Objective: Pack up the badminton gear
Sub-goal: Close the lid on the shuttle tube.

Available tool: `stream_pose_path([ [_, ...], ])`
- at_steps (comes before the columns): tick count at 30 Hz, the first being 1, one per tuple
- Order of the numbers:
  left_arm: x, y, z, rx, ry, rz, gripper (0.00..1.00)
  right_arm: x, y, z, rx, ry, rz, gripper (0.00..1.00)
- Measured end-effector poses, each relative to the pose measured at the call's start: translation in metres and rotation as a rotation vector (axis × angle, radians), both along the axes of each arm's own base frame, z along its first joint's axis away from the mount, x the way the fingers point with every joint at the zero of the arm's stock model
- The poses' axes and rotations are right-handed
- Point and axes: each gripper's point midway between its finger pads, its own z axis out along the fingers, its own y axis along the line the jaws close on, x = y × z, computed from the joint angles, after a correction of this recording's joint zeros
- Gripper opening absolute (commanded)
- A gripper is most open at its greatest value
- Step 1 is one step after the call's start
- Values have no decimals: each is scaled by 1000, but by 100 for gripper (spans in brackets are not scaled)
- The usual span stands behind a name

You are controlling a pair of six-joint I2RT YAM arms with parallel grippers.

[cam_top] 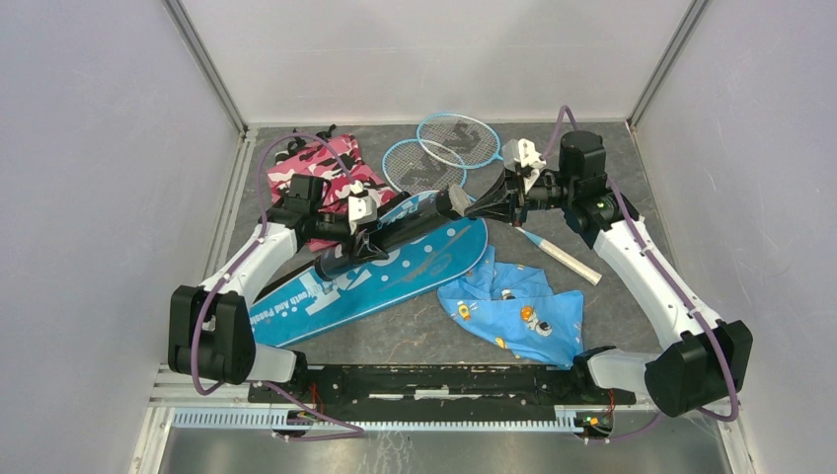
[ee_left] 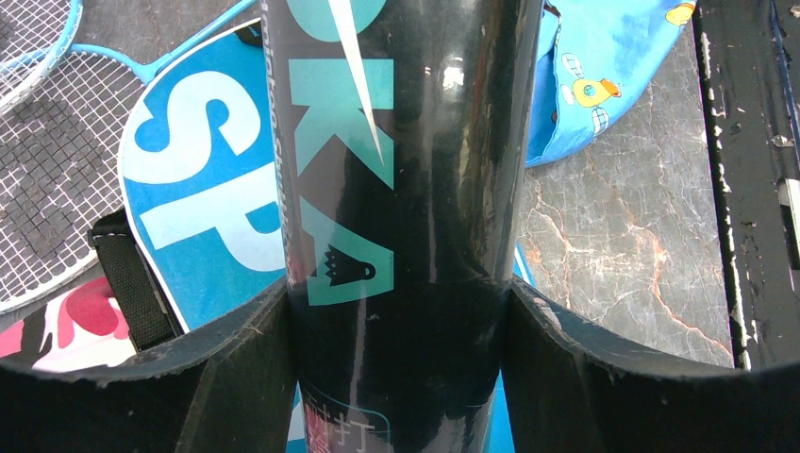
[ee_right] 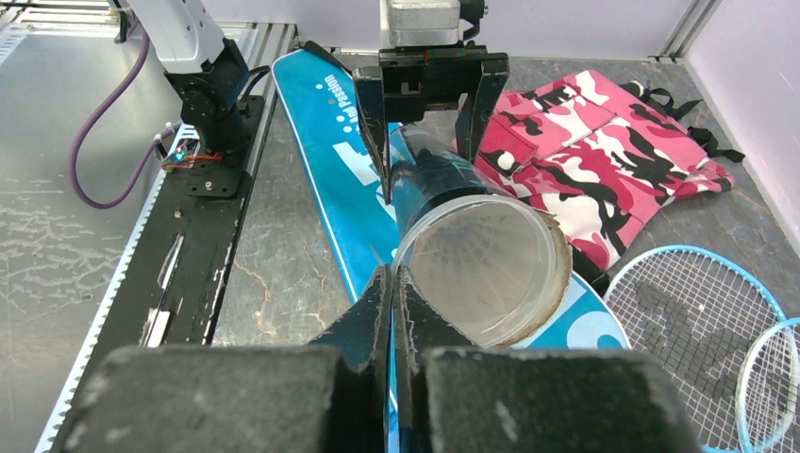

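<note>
On the table (cam_top: 612, 296), at frame centre, the blue SPORT cover (cam_top: 395, 281) lies flat. Above it slants the black tube (cam_top: 400, 229), clamped mid-body by the left claw (ee_left: 396, 321). The right claw (ee_right: 391, 283), nearly closed, pinches the rim of the clear cap (ee_right: 481, 269) at the tube's upper-right end.

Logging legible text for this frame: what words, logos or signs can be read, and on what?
"SP": big white letters on the blue cover, left wrist view; the rest hidden.
"RT": same word's end, top view.
"KA" with a shuttlecock icon: teal, on the black tube.
"打": small, low on the tube; neighbouring print unreadable.
"And Passion": small white line along the cover's edge, right wrist view; its start unclear.
</note>
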Motion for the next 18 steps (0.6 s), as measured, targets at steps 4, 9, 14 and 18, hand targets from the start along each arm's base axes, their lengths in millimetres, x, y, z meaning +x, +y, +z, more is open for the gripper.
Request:
stream_pose_path([
  [4,-1,0,-1,0,3,0,2,0,0,-3,-1,9,-1,0],
  [9,-1,0,-1,-2,5,-2,2,0,1,-4,2,12,0,0],
  [14,-2,0,-2,-5,8,-4,2,0,2,-4,0,10,-1,0],
  [18,-3,-1,-2,-6,9,-5,2,2,4,-7,-3,18,-1,0],
])
